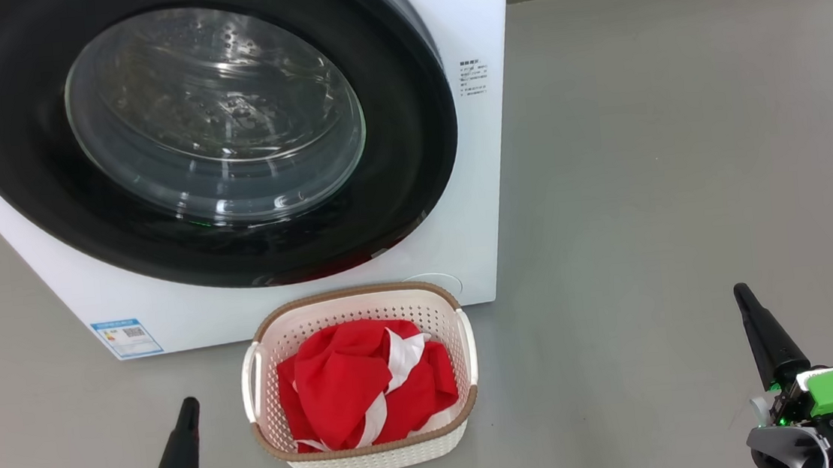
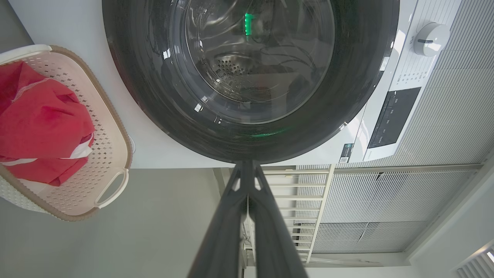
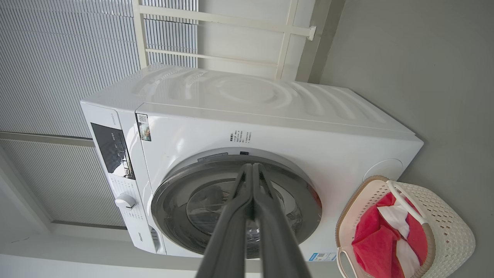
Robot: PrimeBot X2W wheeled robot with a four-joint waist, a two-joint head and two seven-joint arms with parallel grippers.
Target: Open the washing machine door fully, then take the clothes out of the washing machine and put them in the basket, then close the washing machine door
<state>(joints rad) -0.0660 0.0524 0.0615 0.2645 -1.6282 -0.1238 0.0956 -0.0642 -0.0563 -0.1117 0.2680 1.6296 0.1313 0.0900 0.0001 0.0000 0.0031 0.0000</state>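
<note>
1. Now both grippers sit low & back from the work, 1 on each side of the basket (image 1: 376,460).
2. L gripper (image 1: 189,406): fingers pressed together, nothing betw. them. It is left of the basket, near it but not touching, tip aimed toward the washing machine (image 1: 476,10).
3. R gripper (image 1: 743,299): fingers also pressed together, nothing held. It is well apart from the basket, off to its right over bare grey floor (image 1: 682,165).
4. Clothes (image 1: 347,391): red w/ white stripes, heaped inside the basket, filling most of it, top about level w/ the brown rim. Neither gripper touches them.
5. Basket stands upright on the floor just in front of the machine, below the lower right of the washing machine door (image 1: 19,171), betw. the 2 grippers but closer to the L one.
6. Door: lies flat against the machine's front, looks shut; steel drum visible thru the glass, no red cloth seen in it.
7. L wrist view: fingertips line up w/ the door's black rim edge; contact can't be judged there, but head view shows that gripper clear of the machine.
8. R wrist view: closed fingers point at the door from a distance, basket at lower right.
9. Blue label (image 1: 126,338) sits low on the machine front, left of the basket.
</note>
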